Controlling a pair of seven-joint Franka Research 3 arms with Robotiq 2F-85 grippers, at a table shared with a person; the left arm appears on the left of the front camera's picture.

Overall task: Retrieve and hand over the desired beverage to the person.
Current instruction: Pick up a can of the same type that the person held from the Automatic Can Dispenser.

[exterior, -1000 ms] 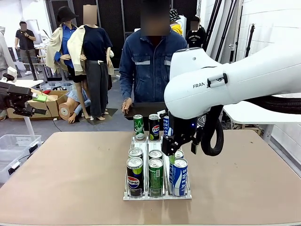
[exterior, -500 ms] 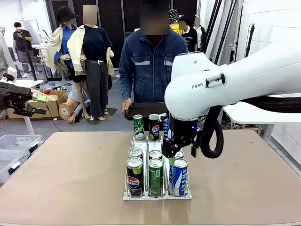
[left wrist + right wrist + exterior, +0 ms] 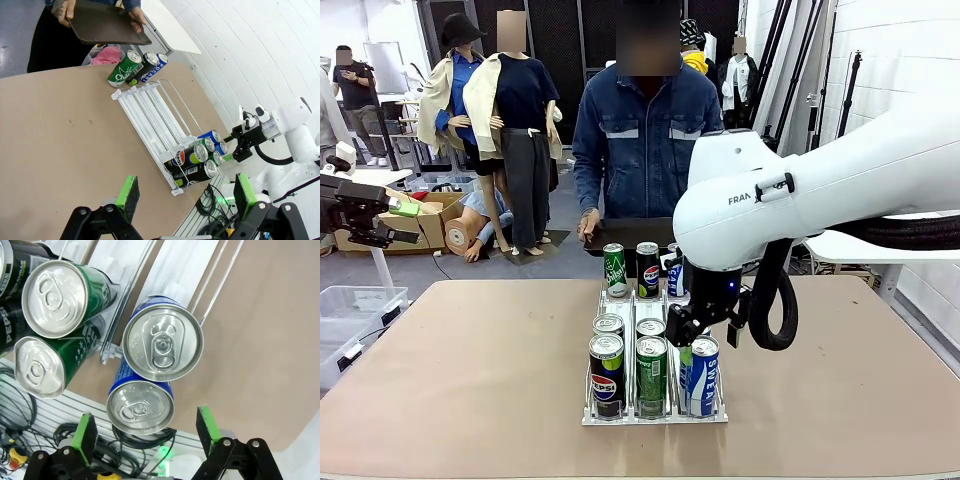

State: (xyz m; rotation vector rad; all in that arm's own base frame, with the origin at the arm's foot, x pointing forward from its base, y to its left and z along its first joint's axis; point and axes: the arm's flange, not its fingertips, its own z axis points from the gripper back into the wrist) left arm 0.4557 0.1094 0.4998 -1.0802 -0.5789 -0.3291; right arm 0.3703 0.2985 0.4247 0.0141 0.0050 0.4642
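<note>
A white wire rack [image 3: 654, 416] stands mid-table with three lanes of beverage cans. At its near end are a black Pepsi can [image 3: 606, 366], a green can [image 3: 651, 370] and a blue can [image 3: 701, 373], with more cans behind them. Three cans [image 3: 645, 268] stand at the far end. My right gripper [image 3: 692, 332] hangs open just above the blue cans [image 3: 162, 345] of the right lane, its green pads [image 3: 84, 432] on either side of the nearest can [image 3: 140, 407]. My left gripper [image 3: 185, 195] is open and holds nothing, well off to the side. The person [image 3: 640, 140] stands at the far edge.
The person holds a dark tray [image 3: 625, 232] flat at the table's far edge, just behind the rack. The brown table [image 3: 460, 370] is bare left and right of the rack. Cables and a slatted panel [image 3: 75, 410] lie beyond the near edge.
My right arm has come down and slightly nearer, bringing its open gripper lower over the blue cans at the rack's near right. The cans and the left gripper stay put.
</note>
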